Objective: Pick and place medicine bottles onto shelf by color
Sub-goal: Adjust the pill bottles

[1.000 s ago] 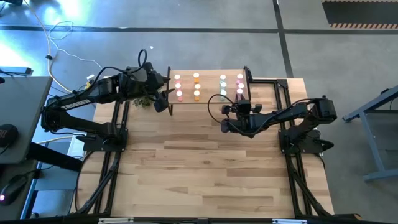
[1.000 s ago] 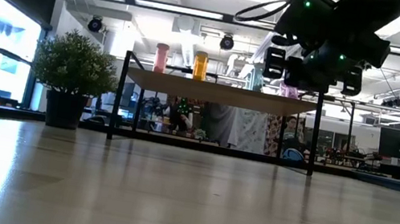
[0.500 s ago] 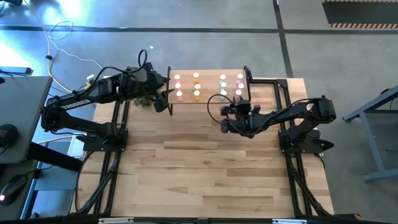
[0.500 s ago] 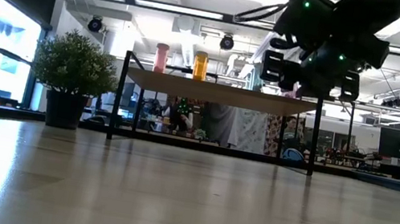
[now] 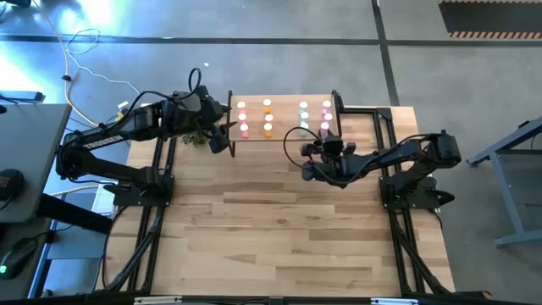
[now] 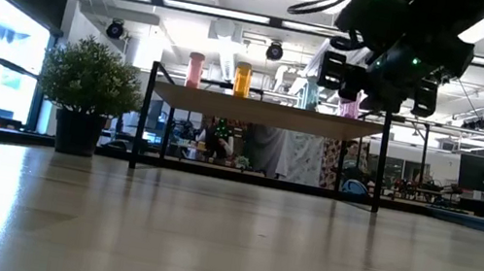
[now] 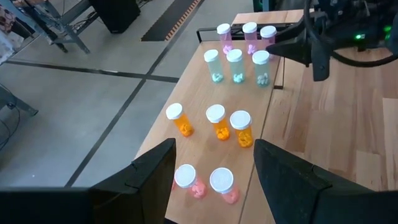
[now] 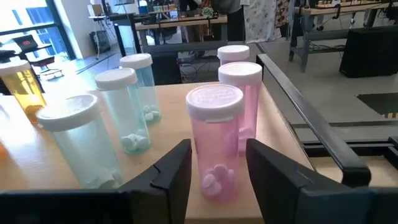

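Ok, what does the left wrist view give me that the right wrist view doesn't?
Left wrist only: the whole shelf layout, with salmon-pink bottles nearest, three orange bottles, and the right arm's dark gripper body beyond the far rows. Right wrist only: the right gripper open around the nearest pink bottle, not touching it, with the room behind. Both: three pale green bottles and three pink ones in rows.

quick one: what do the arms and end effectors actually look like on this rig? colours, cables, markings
Both arms are black, jointed tubular links. The left arm carries pale lettering on one link; the right arm has a loose black cable looping near its wrist and small green lights. Each end effector, left and right, has two dark, flat, wedge-shaped fingers.
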`<state>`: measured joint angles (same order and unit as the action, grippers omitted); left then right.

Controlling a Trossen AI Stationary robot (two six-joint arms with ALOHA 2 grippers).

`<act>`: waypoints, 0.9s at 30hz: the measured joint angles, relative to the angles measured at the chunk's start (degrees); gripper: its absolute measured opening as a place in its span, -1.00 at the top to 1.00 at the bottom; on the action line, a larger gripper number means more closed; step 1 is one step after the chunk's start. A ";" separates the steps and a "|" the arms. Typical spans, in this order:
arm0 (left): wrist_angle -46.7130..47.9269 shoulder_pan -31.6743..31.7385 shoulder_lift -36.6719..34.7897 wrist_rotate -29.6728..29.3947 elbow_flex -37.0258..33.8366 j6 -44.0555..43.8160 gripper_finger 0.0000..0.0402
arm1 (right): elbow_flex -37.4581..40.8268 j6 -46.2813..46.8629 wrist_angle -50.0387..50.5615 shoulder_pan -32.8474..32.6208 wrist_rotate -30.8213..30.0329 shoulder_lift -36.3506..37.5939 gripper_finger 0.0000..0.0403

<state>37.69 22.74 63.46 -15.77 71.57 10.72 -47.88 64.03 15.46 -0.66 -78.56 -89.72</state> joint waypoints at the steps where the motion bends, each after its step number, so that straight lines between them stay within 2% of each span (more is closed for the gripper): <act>1: 0.00 0.00 0.00 0.00 0.00 0.00 -0.03 | 0.00 0.00 -0.07 -0.23 0.04 0.19 0.28; 10: -0.04 0.00 0.00 0.00 0.00 0.00 -0.03 | -0.02 0.55 0.79 -1.42 4.02 0.53 0.28; 14: -0.03 0.00 0.00 0.00 0.00 0.00 -0.03 | -0.04 4.83 3.92 -2.09 6.15 0.53 0.29; 20: -0.05 0.00 0.00 0.13 0.00 0.00 -0.03 | -0.07 15.35 10.78 -3.58 5.97 0.55 0.29; 27: -0.14 -0.02 0.00 0.13 0.00 0.00 -0.03 | -0.07 17.14 9.62 -7.40 6.73 3.06 0.29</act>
<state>37.55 22.72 63.46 -15.64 71.57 10.72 -47.94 81.17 25.09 -8.06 -71.83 -86.66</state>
